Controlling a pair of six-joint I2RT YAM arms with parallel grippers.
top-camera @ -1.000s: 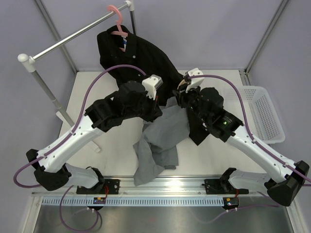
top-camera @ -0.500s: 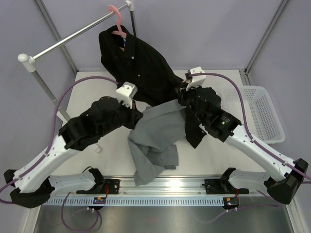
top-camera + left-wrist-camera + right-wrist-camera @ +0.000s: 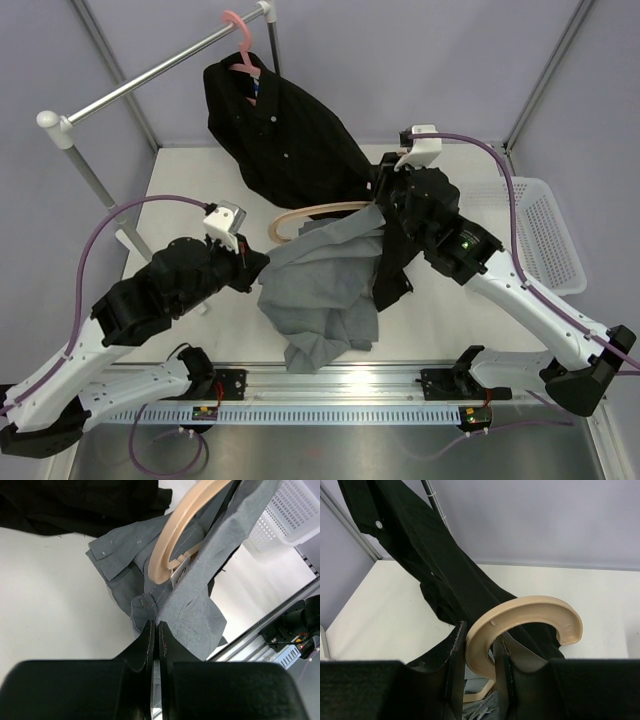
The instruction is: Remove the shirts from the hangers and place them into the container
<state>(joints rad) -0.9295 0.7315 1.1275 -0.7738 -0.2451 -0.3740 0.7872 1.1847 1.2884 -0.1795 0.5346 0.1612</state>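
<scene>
Basket (image 3: 550, 235) sits at right, apart from both shirts. I see left gripper (image 3: 155, 630) pinched tight on grey shirt (image 3: 320, 285) edge. Right gripper (image 3: 479, 645) squeezes tan hanger (image 3: 535, 607); grey shirt hangs from it. Black shirt (image 3: 285, 135) up on pink hanger (image 3: 240, 45) on rail (image 3: 150, 75).

No legible text on anything here

A beige hanger (image 3: 530, 611), plain and unpatterned, is seen at the right gripper (image 3: 479, 647), whose fingers are black. A grey shirt (image 3: 195, 615) of plain weave is shown at the black left gripper (image 3: 154, 632). Beyond the right gripper, a black shirt (image 3: 290, 140) dotted with pale buttons is seen under a pink hanger (image 3: 243, 50). To that gripper's right, a white basket (image 3: 545, 235) is patterned with a grid of holes. The table (image 3: 190, 190) is cream.
</scene>
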